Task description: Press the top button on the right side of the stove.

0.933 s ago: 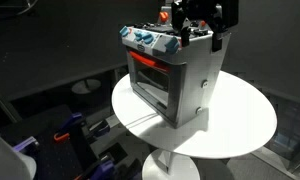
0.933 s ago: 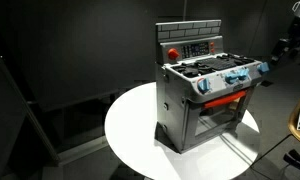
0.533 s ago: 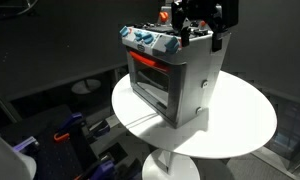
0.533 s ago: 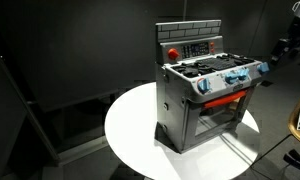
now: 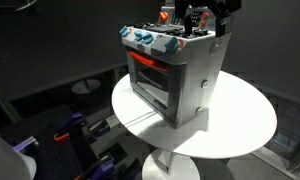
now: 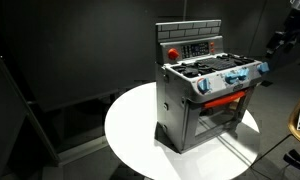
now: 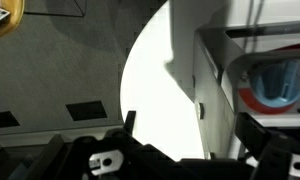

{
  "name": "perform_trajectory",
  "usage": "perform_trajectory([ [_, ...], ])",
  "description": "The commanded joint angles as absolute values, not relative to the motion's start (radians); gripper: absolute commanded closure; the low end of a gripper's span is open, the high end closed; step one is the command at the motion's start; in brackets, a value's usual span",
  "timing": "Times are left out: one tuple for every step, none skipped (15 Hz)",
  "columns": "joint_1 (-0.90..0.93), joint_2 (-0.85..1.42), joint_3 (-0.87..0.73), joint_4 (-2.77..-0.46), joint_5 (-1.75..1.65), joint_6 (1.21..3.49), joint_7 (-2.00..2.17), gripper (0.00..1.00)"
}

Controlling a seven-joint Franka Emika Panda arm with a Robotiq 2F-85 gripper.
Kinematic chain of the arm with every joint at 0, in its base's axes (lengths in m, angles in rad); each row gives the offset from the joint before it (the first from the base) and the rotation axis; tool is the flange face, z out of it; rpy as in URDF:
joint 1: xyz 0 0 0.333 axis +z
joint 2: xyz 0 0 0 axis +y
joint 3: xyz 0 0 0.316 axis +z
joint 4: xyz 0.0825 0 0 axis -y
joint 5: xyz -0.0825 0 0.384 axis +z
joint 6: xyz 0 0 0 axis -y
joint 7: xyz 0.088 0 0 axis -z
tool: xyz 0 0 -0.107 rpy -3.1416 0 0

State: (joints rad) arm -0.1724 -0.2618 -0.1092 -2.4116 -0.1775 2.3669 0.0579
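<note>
The stove (image 5: 175, 75) stands upright near the middle of the round white table (image 5: 240, 125), oven handle red-orange and the blue-white knobs (image 5: 145, 38) in a row along its top front edge. My gripper (image 5: 204, 20) hangs off the stove's front right corner, near the end knob and apart from the stove. In an exterior view it shows only at the frame's edge (image 6: 279, 42), off to the knob end of the stove (image 6: 205, 95).

I take this as the approach step: nothing is pressed yet and I'm not lined up on any button. The wrist view looks down past a grey side wall of the stove (image 7: 260, 80) onto the table (image 7: 155, 90), with one blue knob at the right edge.

The jaws are released. They read as dark shapes against a dark room, and the wrist view shows two black fingers spread wide apart along its bottom.

The target itself is unclear to me. There is a red button (image 6: 173, 53) on the back panel, plus small fittings on the side wall that might be buttons, but they are too small to tell apart.

Next I would bring the arm round to the stove's right side, pick out the topmost button, and push slowly — the stove looks light and could slide or tip on the table.
</note>
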Motion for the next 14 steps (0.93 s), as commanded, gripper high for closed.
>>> perform_trajectory([
  [-0.142,-0.247,-0.103,-2.335,-0.12,2.359,0.06,0.0],
  [-0.133,-0.236,-0.1,-2.312,-0.104,2.364,0.063,0.0],
  [-0.125,-0.228,-0.097,-2.294,-0.093,2.368,0.065,0.0],
  [-0.118,-0.214,-0.094,-2.274,-0.084,2.375,0.069,0.0],
  [-0.113,-0.2,-0.091,-2.257,-0.078,2.381,0.074,0.0],
  [-0.109,-0.185,-0.087,-2.241,-0.076,2.393,0.081,0.0],
  [-0.107,-0.169,-0.084,-2.227,-0.078,2.405,0.089,0.0],
  [-0.107,-0.148,-0.08,-2.214,-0.085,2.428,0.105,0.0],
  [-0.106,-0.126,-0.075,-2.204,-0.091,2.452,0.121,0.0],
  [-0.105,-0.102,-0.071,-2.191,-0.095,2.475,0.137,0.0],
  [-0.104,-0.079,-0.068,-2.182,-0.099,2.5,0.15,0.0],
  [-0.101,-0.058,-0.065,-2.173,-0.098,2.523,0.161,0.0],
  [-0.098,-0.038,-0.062,-2.163,-0.1,2.545,0.171,0.0],
  [-0.096,-0.019,-0.059,-2.155,-0.107,2.573,0.187,0.0],
])
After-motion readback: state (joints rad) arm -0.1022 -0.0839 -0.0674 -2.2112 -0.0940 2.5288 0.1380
